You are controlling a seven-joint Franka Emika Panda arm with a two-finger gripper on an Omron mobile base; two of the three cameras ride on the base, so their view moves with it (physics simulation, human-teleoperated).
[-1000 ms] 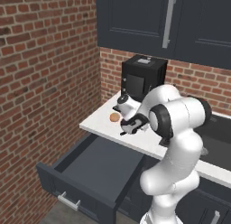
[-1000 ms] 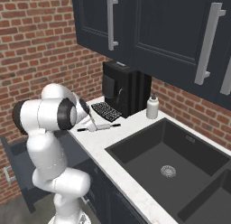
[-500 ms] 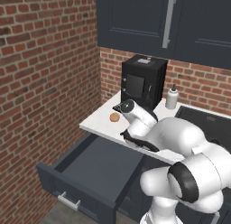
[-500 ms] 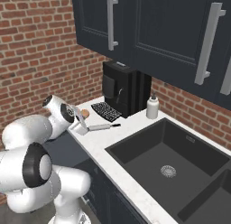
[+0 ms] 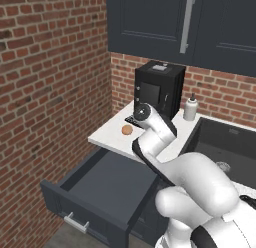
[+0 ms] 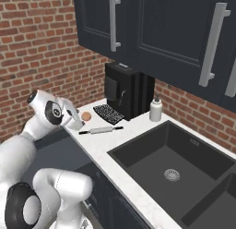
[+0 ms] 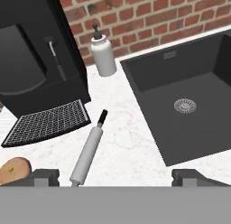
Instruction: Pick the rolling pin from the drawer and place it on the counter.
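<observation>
With the gripper [image 7: 109, 177] spread wide and empty, the pin [image 7: 88, 150] lies loose on the counter [image 7: 126, 142] well clear of its fingertips, so the arm is not about to brush it and roll it toward the sink [image 7: 189, 105].

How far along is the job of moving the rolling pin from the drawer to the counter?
Done: the slim grey-white rolling pin with black handles lies flat on the white marbled counter, before the black coffee machine. The wide dark slate drawer stands open. In hand: nothing; the gripper is open above the pin. Left: apparently nothing.
</observation>
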